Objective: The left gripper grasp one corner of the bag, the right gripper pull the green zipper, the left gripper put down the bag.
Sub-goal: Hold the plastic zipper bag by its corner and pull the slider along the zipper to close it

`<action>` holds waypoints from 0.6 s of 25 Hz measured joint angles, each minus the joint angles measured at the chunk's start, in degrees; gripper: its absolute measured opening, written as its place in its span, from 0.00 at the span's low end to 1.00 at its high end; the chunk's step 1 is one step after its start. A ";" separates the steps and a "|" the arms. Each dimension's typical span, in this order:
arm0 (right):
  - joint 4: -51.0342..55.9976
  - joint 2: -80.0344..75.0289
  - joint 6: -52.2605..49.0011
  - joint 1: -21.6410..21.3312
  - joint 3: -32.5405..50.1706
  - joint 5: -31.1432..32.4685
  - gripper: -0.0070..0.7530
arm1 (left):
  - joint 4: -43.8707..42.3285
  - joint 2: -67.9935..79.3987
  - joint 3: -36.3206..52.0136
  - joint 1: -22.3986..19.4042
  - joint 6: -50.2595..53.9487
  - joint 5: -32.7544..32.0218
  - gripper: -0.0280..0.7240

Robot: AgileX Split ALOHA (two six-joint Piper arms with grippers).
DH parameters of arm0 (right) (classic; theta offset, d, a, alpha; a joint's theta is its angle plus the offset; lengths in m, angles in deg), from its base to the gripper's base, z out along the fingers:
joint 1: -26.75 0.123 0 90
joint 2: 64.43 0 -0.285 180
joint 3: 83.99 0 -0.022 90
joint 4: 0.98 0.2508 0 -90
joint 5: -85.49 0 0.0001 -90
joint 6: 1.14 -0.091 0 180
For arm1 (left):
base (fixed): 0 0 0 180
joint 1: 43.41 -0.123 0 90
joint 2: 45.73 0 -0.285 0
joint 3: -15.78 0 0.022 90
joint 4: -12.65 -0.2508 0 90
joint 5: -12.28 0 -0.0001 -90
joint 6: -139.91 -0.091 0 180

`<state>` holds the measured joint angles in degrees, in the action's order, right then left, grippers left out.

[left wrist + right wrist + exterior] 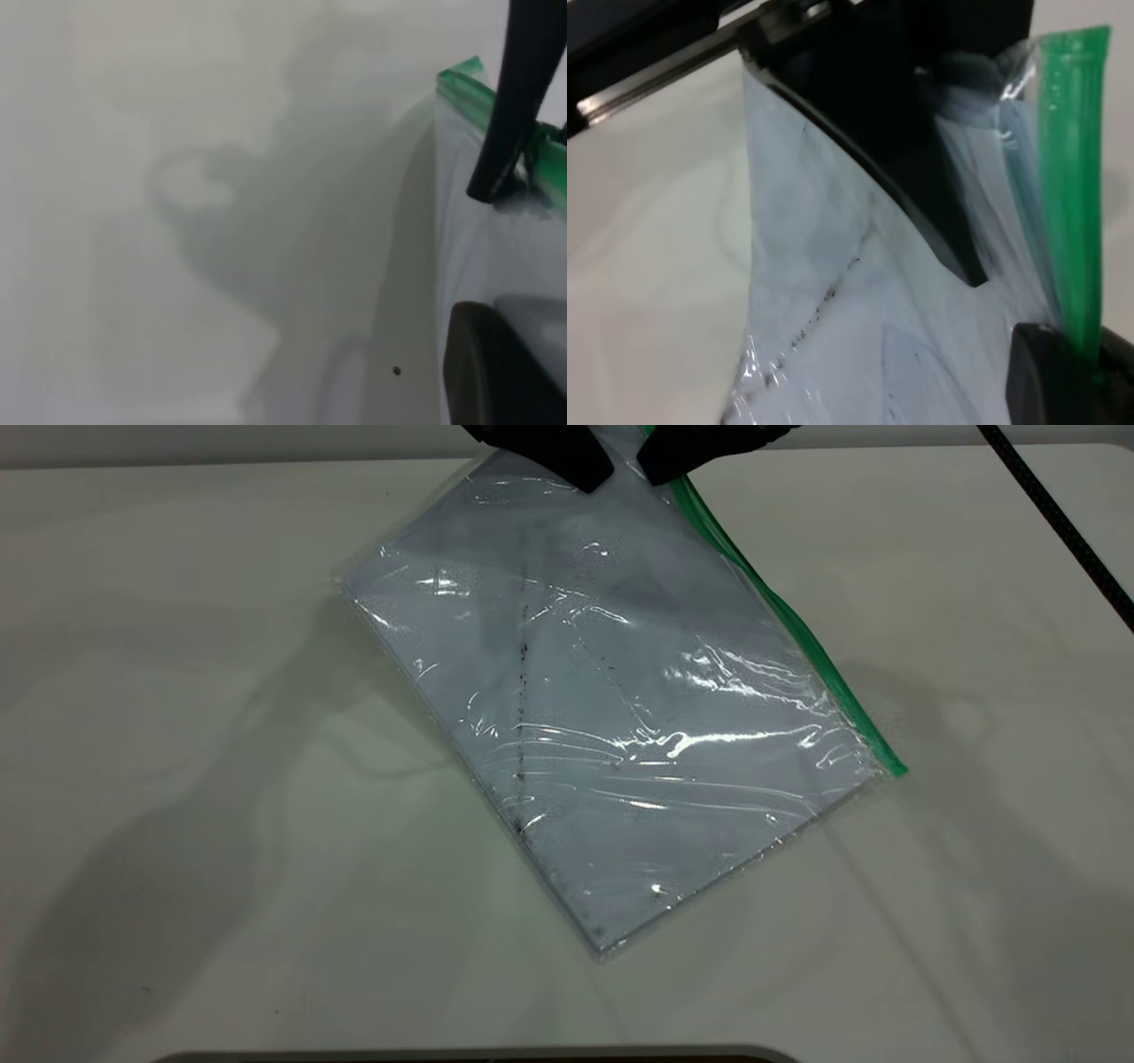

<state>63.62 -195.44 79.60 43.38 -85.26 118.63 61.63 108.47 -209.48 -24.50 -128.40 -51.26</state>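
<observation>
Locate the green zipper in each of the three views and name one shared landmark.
Exterior: green zipper edges the bag's right side, from top centre down to mid-right.
Left wrist: upper right corner.
Right wrist: vertical strip at right.
Shared landmark: the smudged white paper inside.

The bag [611, 717] lies skewed near the middle of the table [177, 691], its far corner raised toward the far edge and its near corner pointing at the near edge. The green zipper [788, 620] runs along the bag's right long side, slanting toward the right edge. At the far corner, the left gripper [567, 456] holds up the bag, with the right gripper [700, 452] just beside it to the right, at the zipper's far end.
</observation>
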 joint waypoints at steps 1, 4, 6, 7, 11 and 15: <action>-0.27 0.05 0.00 0.00 0.00 0.00 0.05 | 0.00 0.00 0.00 0.00 0.00 0.00 0.11; -0.66 0.05 -0.05 0.00 0.00 0.00 0.05 | 0.05 0.00 0.00 -0.18 0.00 -0.06 0.11; -0.80 0.05 -0.17 0.00 0.00 0.00 0.05 | 0.25 0.00 0.00 -0.40 0.06 -0.11 0.11; -1.07 0.05 -0.62 0.04 0.00 0.00 0.05 | 0.27 0.00 0.00 -0.47 0.28 -0.11 0.11; -2.82 -0.01 -2.79 0.04 -0.10 0.04 0.05 | 0.27 0.00 0.00 -0.47 0.63 -0.11 0.11; -3.77 -0.85 -4.25 0.17 -0.59 0.42 0.05 | 0.06 0.06 0.00 -0.69 0.68 -0.11 0.11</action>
<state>59.86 -196.29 75.36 43.55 -85.84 119.04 61.70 108.53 -209.48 -25.19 -127.72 -51.37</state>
